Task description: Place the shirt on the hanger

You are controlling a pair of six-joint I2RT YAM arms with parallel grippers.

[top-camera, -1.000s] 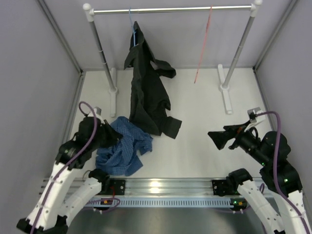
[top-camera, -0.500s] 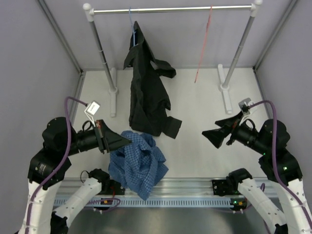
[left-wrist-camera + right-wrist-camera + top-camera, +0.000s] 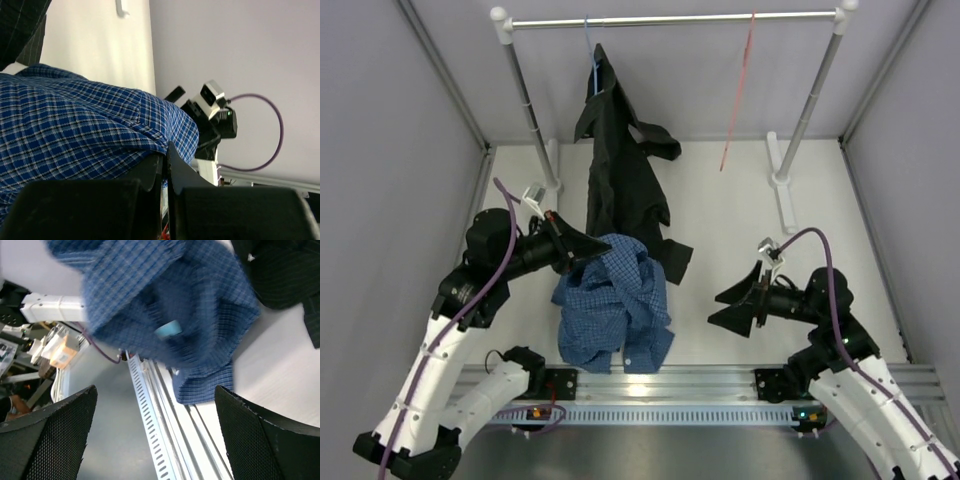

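Note:
The blue checked shirt hangs bunched from my left gripper, which is shut on its top edge and holds it above the table's front left. In the left wrist view the cloth fills the space above the closed fingers. My right gripper is open and empty, right of the shirt and pointing at it. The right wrist view shows the shirt with its light-blue neck label ahead of the open gripper. The pink-red hanger hangs from the rail at the back right.
A black shirt hangs on a blue hanger at the rail's left part, its tail reaching the table just behind the blue shirt. Two rail posts stand on white feet. Grey walls close both sides.
My left gripper lifted the shirt off the table and carried it up and to the right. My right arm lowered and reached left toward the shirt, jaws staying open.

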